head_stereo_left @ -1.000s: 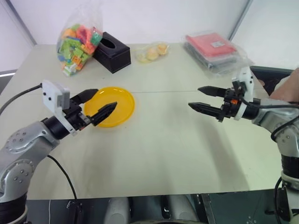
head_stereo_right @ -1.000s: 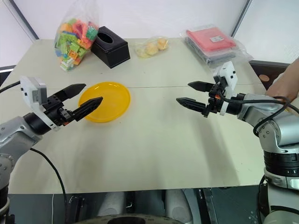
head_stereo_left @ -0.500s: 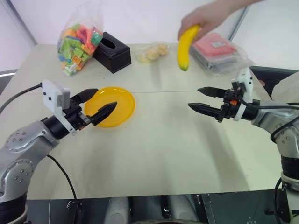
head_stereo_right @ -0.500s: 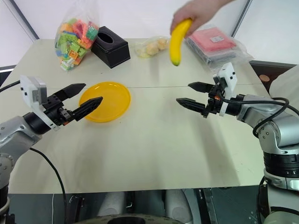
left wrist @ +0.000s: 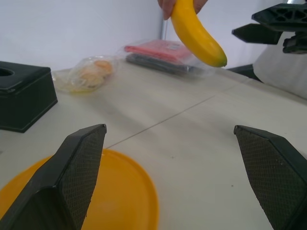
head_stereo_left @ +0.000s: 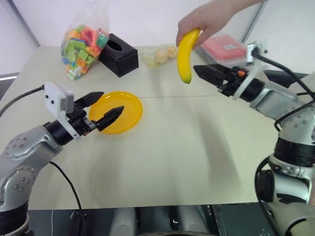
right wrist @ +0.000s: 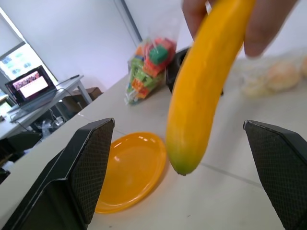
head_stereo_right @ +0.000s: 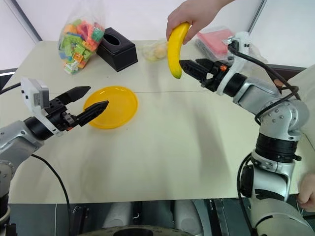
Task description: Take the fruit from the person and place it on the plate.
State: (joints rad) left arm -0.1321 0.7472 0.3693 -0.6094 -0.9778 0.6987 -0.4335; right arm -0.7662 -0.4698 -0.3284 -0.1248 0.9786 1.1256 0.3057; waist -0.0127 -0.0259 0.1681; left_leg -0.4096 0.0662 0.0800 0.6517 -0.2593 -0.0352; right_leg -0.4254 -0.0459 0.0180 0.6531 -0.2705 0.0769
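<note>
Compared with half a second back: right gripper (head_stereo_right: 183,65) now raised off the table level and swung toward the banana (head_stereo_right: 174,49), fingers spread wide, tips just beside the fruit's lower end, not closed on anything. Banana itself lower and nearer the table's middle than before, hanging green tip down from the person's hand (head_stereo_right: 194,14), which grips its upper end. A second ago, no banana over the table at all. Left gripper (head_stereo_left: 104,107) unchanged in place, jaws apart and empty, hovering over the near edge of the yellow-orange plate (head_stereo_left: 129,109). Plate bare, lying left of centre on the pale table (head_stereo_left: 172,147).

No readable writing; a small white label on the red packet (head_stereo_left: 226,48), too small to make out.

Along the far edge: clear bag of coloured blocks (head_stereo_left: 83,43), black tissue box (head_stereo_left: 117,54) beside it, small bag of round yellowish items (head_stereo_left: 158,54), red packet in clear wrap behind the right arm. Nothing lying between banana and plate.
</note>
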